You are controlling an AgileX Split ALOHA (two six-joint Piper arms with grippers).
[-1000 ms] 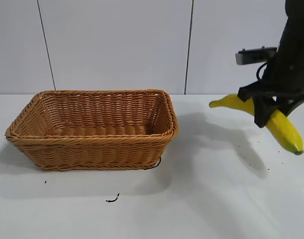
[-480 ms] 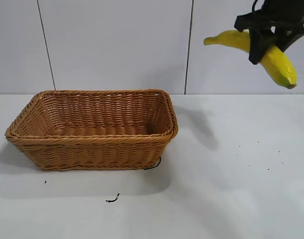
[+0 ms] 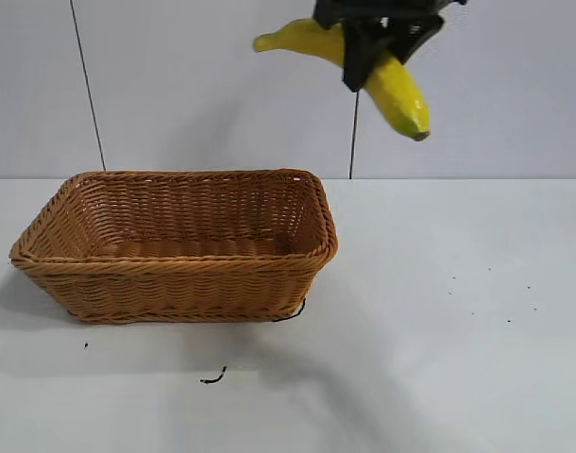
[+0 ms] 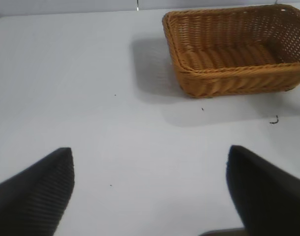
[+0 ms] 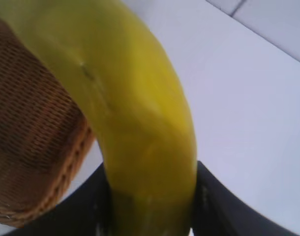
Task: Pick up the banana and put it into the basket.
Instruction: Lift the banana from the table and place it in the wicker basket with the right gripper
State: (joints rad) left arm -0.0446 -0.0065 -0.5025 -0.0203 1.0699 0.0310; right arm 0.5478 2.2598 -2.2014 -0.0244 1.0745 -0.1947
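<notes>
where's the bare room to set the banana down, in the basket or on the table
The basket holds nothing, so its whole floor is free. The table is bare right of the basket's right wall, and bare in front of the basket apart from a small dark scrap. The only crowding is overhead, where the right gripper holds the banana above the basket's right end.

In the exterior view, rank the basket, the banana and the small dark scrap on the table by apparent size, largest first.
1. basket
2. banana, held high in the right gripper
3. dark scrap, by far the smallest
</notes>
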